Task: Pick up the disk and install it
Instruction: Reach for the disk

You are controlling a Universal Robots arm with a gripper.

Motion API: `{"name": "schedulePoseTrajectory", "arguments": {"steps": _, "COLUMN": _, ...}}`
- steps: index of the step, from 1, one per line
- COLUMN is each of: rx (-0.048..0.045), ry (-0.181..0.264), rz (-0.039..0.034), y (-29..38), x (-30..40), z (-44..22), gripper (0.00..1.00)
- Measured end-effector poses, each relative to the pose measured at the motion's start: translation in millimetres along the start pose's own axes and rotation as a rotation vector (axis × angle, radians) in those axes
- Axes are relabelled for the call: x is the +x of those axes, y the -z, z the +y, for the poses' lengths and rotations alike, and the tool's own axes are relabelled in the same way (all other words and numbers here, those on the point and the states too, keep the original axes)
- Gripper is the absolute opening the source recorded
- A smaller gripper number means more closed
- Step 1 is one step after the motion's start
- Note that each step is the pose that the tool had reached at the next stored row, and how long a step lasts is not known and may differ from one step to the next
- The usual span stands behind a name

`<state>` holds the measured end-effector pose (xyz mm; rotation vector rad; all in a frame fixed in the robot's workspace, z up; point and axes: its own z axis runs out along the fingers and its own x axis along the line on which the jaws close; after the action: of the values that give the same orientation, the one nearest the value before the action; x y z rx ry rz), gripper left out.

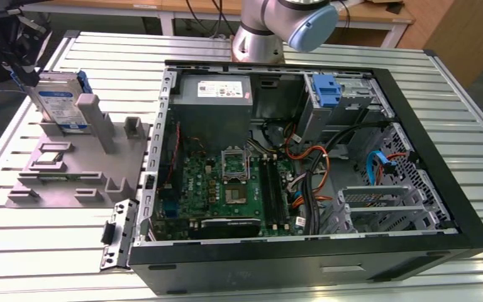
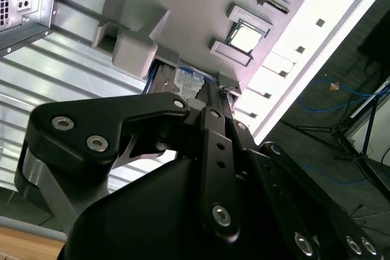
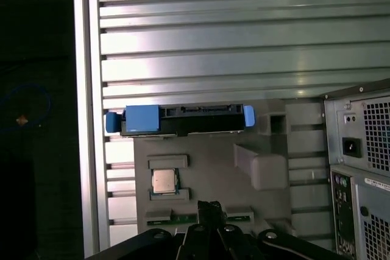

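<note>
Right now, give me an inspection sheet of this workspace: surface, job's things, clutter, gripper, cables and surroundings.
Surface: slatted metal table.
Job's things: disk standing on edge in the grey fixture; open computer case beside the fixture.
Clutter: processor chip lying on the fixture.
Gripper: gripper near the fixture, apart from the disk.
Cables: orange and black cables inside the case.
Surroundings: wooden furniture beyond the table.

the exterior view looks down steeply on the open computer case (image 1: 309, 251), grey fixture (image 1: 73, 182) at the exterior view's left. both wrist views face that fixture from nearer, sharing the disk (image 3: 183, 120) (image 2: 189, 80).
</note>
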<state>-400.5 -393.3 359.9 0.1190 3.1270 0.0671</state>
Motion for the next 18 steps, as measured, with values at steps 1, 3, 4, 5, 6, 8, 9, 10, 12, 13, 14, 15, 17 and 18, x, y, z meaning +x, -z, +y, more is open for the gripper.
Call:
{"name": "schedulePoseTrajectory", "arguments": {"steps": 1, "rx": -0.0002, "ry": 0.0, "rz": 0.0001, "y": 0.0, "x": 0.1, "z": 0.6, "gripper": 0.11}}
{"name": "schedulePoseTrajectory", "arguments": {"steps": 3, "rx": -0.0007, "ry": 0.0, "rz": 0.0002, "y": -0.3, "x": 0.2, "z": 2.3, "gripper": 0.11}}
{"name": "schedulePoseTrajectory", "arguments": {"steps": 4, "rx": -0.0007, "ry": 0.0, "rz": 0.0002, "y": -0.5, "x": 0.3, "z": 3.6, "gripper": 0.11}}
{"name": "schedulePoseTrajectory", "arguments": {"steps": 5, "rx": -0.0007, "ry": 0.0, "rz": 0.0001, "y": -0.7, "x": 0.4, "z": 5.2, "gripper": 0.11}}
{"name": "schedulePoseTrajectory", "arguments": {"steps": 6, "rx": -0.0008, "ry": 0.0, "rz": 0.0001, "y": -0.9, "x": 0.6, "z": 6.8, "gripper": 0.11}}
{"name": "schedulePoseTrajectory", "arguments": {"steps": 8, "rx": -0.0008, "ry": 0.0, "rz": 0.0001, "y": -1.4, "x": 0.8, "z": 9.9, "gripper": 0.11}}
{"name": "schedulePoseTrajectory", "arguments": {"steps": 9, "rx": -0.0008, "ry": 0.0, "rz": 0.0001, "y": -1.6, "x": 0.9, "z": 11.5, "gripper": 0.11}}
{"name": "schedulePoseTrajectory", "arguments": {"steps": 10, "rx": -0.0008, "ry": 0.0, "rz": 0.0001, "y": -1.8, "x": 1.0, "z": 13.3, "gripper": 0.11}}
{"name": "schedulePoseTrajectory", "arguments": {"steps": 12, "rx": -0.0008, "ry": 0.0, "rz": 0.0001, "y": -2.3, "x": 1.4, "z": 17.0, "gripper": 0.11}}
{"name": "schedulePoseTrajectory", "arguments": {"steps": 13, "rx": -0.0008, "ry": 0.0, "rz": 0.0001, "y": -2.5, "x": 1.5, "z": 18.8, "gripper": 0.11}}
{"name": "schedulePoseTrajectory", "arguments": {"steps": 14, "rx": -0.0009, "ry": 0.0, "rz": 0.0002, "y": -2.8, "x": 1.6, "z": 20.5, "gripper": 0.11}}
{"name": "schedulePoseTrajectory", "arguments": {"steps": 15, "rx": -0.0009, "ry": 0.0, "rz": 0.0001, "y": -3.1, "x": 1.8, "z": 22.5, "gripper": 0.11}}
{"name": "schedulePoseTrajectory", "arguments": {"steps": 17, "rx": -0.0009, "ry": 0.0, "rz": 0.0001, "y": -3.8, "x": 2.1, "z": 27.0, "gripper": 0.11}}
{"name": "schedulePoseTrajectory", "arguments": {"steps": 18, "rx": -0.001, "ry": 0.0, "rz": 0.0001, "y": -4.1, "x": 2.3, "z": 29.3, "gripper": 0.11}}
